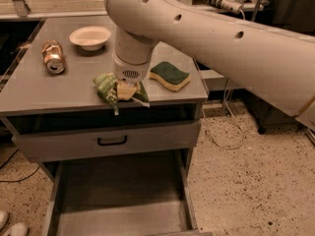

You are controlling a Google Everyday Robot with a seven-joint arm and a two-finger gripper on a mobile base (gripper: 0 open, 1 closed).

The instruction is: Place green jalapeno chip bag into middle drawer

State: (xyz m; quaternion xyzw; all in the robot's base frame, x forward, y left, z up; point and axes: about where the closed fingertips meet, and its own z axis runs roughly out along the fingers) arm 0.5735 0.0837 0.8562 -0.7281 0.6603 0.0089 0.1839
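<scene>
**Grasp made, drop pending**

The gripper [126,89] hangs over the front lip of the tabletop [49,90], jaws pinching the green jalapeno chip bag [105,85] near its middle. At 6 o'clock the middle drawer [118,200] gapes open, likely to receive it. The sponge [170,75] lies at 3 o'clock, untouched.

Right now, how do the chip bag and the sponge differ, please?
The green jalapeno chip bag is crumpled and clamped in the pincer at the front edge of the countertop; the sponge lies flat and untouched. The chip bag is foil; the sponge is a thick block with a yellow base. Both are green.
</scene>
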